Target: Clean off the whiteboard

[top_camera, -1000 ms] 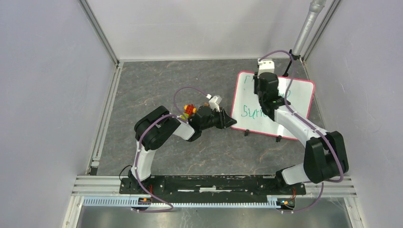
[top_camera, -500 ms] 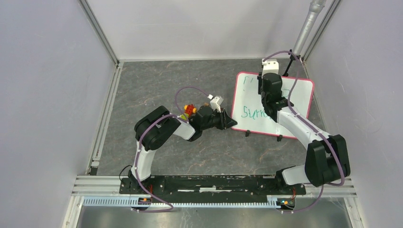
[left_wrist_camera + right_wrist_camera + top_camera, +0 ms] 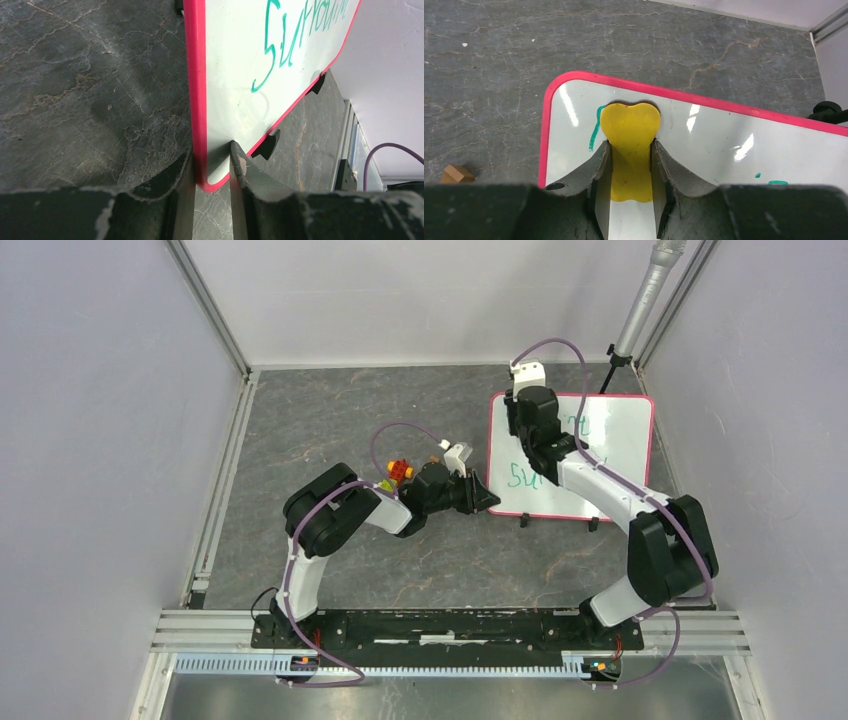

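Note:
The whiteboard (image 3: 610,455) with a pink-red frame lies at the far right, with green writing (image 3: 525,477) on its face. My left gripper (image 3: 488,499) is shut on the board's near-left corner; in the left wrist view the corner (image 3: 212,172) sits between the fingers (image 3: 239,162), and green letters (image 3: 280,45) show above. My right gripper (image 3: 520,428) is over the board's far-left part, shut on a yellow sponge (image 3: 631,130) pressed flat on the board (image 3: 724,145). A green stroke (image 3: 595,131) lies just left of the sponge, and small green marks (image 3: 776,182) lie to the right.
A small red, orange and yellow toy (image 3: 400,471) sits by the left wrist. A small brown block (image 3: 455,173) lies on the grey floor left of the board. A grey pole (image 3: 645,295) stands at the far right corner. Walls close three sides.
My right gripper has swept the sponge left across the board's far part, to its far-left corner. The board has turned slightly squarer. The left gripper keeps its hold.

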{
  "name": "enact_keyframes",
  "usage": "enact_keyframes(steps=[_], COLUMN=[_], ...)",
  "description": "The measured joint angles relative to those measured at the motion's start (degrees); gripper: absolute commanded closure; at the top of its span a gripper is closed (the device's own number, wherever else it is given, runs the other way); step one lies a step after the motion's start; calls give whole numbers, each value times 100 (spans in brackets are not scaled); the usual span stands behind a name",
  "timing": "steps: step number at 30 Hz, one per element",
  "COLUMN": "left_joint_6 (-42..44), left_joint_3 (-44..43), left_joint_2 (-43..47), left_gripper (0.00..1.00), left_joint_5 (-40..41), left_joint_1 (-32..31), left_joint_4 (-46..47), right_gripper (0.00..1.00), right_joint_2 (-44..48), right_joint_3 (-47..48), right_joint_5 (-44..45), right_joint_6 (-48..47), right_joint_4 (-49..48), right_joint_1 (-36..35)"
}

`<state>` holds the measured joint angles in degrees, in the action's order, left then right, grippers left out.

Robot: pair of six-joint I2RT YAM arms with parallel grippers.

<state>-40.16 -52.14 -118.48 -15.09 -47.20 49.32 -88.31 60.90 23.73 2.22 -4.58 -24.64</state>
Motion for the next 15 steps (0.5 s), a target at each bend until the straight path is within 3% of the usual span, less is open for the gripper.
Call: enact_keyframes(steps=[6,8,12,15], left_joint_6=[20,35,105,127], left_joint_3=[-39,-46,-151,-203], left_joint_2=[42,79,151,225], left_gripper=[98,91,56,35], left_joint_5=[2,-42,-166,-271], left_joint_1=[-9,-11,-7,2], left_joint_4=[11,-142,-466,-782], right_gripper=[67,67,67,67], right_joint_2=[264,525,892,964], right_joint_3=[-157,-326,-588,-693], right_joint_5=[-304,-295,-282,-280], right_joint_6=[98,94,52,31], right_joint_4=[59,68,201,310], right_joint_1=[417,555,739,763])
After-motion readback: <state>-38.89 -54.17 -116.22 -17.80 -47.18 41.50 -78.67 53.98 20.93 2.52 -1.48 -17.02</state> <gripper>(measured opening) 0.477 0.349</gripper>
